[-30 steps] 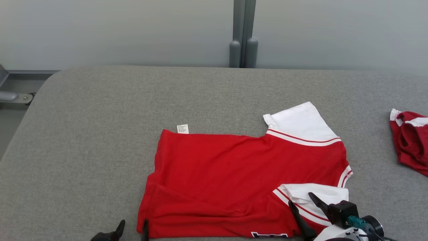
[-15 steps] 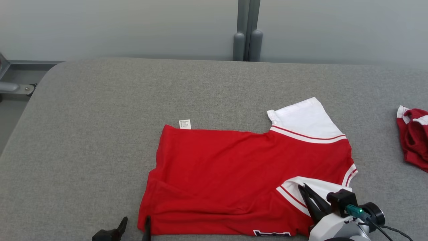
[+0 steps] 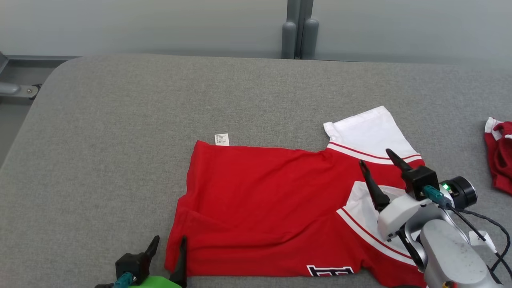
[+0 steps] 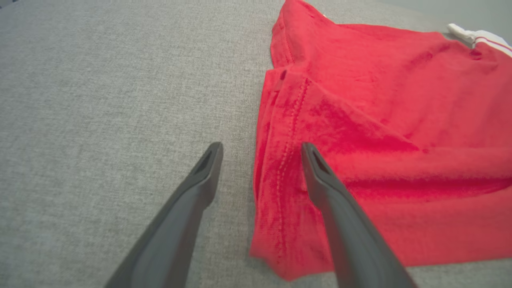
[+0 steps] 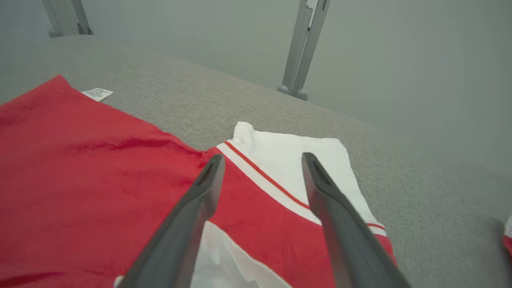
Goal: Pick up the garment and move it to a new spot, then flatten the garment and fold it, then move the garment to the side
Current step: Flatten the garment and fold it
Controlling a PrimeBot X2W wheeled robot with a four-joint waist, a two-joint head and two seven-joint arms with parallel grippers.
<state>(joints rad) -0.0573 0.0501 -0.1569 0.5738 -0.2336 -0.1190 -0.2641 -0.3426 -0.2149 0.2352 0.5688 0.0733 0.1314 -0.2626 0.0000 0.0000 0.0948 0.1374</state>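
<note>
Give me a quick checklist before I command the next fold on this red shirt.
1. Right gripper open: ok, fingers apart above the shirt.
2. Left gripper open: ok, straddling the shirt's hem.
3. Near sleeve folded onto the body: ok.
4. Far sleeve folded in: not ok, lying spread on the table.
5. Flat hem: not ok, creased beside the left gripper.
6. Second red garment clear: ok, apart at the right.
</note>
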